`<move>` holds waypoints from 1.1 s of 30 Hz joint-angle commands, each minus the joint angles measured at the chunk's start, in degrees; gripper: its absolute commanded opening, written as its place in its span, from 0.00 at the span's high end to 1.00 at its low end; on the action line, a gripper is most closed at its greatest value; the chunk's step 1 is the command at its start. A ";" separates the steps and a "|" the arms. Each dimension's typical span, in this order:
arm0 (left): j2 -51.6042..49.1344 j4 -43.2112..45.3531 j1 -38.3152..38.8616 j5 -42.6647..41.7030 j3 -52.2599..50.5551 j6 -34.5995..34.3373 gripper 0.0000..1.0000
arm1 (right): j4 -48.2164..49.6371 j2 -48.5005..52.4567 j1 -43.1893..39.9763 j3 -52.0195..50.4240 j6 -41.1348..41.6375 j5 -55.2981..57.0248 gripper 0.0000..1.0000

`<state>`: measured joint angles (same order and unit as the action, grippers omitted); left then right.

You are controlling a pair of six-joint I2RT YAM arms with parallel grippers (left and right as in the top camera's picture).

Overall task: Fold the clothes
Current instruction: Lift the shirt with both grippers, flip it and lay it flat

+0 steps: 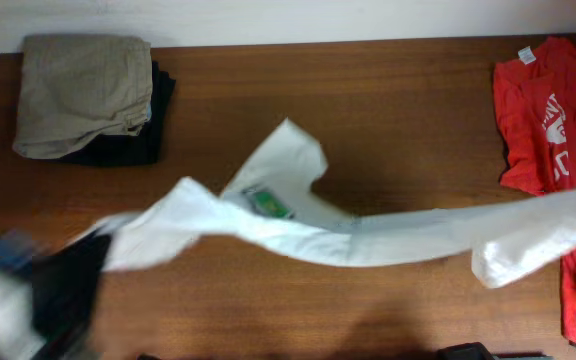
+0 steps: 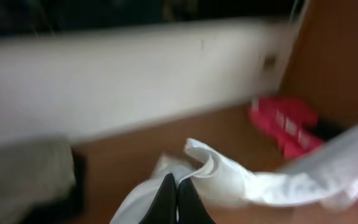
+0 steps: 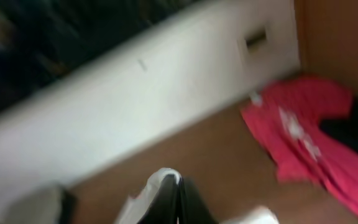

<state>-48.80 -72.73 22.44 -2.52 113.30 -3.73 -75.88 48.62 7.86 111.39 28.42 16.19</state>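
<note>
Spanning the table (image 1: 388, 110), the white T-shirt (image 1: 388, 240) is clamped by the left gripper (image 2: 176, 199) and right gripper (image 3: 179, 202).

Count: 1 white T-shirt (image 1: 368, 240), 1 red T-shirt (image 1: 540, 115), 1 khaki folded garment (image 1: 83, 90), 1 black folded garment (image 1: 161, 115), 1 surface (image 1: 398, 95).

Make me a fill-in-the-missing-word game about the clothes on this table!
1. The left claw and right claw hold a ____ T-shirt stretched between them.
2. The small print on it is mostly ____.
3. The other shirt, at the right edge, is ____.
4. The folded khaki garment lies on top of a ____ one.
Missing words: white, green, red, black.
</note>
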 commanded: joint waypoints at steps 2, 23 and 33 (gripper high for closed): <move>0.11 0.37 0.00 5.99 13.77 -0.50 1.00 | 0.00 0.00 -0.44 12.17 -1.18 -0.57 0.96; -50.21 19.76 -2.36 23.34 16.55 2.05 1.00 | 7.69 41.35 -0.44 15.23 -0.76 13.46 0.96; -89.35 51.21 -8.79 23.32 16.55 2.05 0.67 | 25.68 75.93 -4.98 15.23 -0.55 12.94 0.50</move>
<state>-128.11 -27.83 15.81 19.84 129.75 -2.33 -52.23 117.38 5.56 126.54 27.81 28.25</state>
